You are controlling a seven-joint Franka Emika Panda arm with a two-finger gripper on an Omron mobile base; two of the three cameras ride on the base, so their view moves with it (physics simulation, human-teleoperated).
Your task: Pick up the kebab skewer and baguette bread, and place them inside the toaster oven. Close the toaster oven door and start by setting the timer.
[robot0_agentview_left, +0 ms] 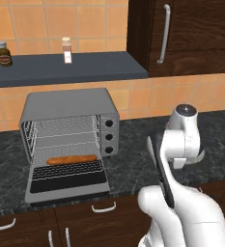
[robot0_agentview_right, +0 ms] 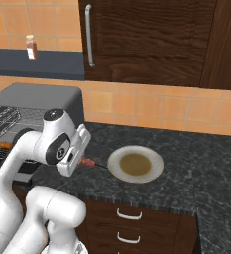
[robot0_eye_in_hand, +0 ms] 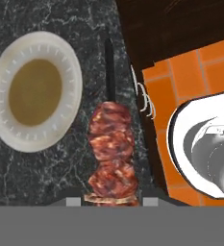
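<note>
Baguette point(robot0_agentview_left: 71, 159) already lying on the lower rack inside the toaster oven point(robot0_agentview_left: 68, 140), door point(robot0_agentview_left: 68, 185) folded down open. Gripper point(robot0_eye_in_hand: 111, 199) clamped on the kebab skewer point(robot0_eye_in_hand: 111, 153), meat chunks between the fingers, dark tip pointing away over the counter point(robot0_agentview_right: 196, 149). From the right base view, skewer point(robot0_agentview_right: 88, 161) held above the counter just beside the empty plate point(robot0_agentview_right: 136, 163), close to the oven. Roughly halfway by judgement: bread in, skewer picked but not yet carried over. Left: move skewer to the rack, release, lift door shut, turn a knob point(robot0_agentview_left: 108, 136) for the timer. Which knob is the timer, cannot tell.
</note>
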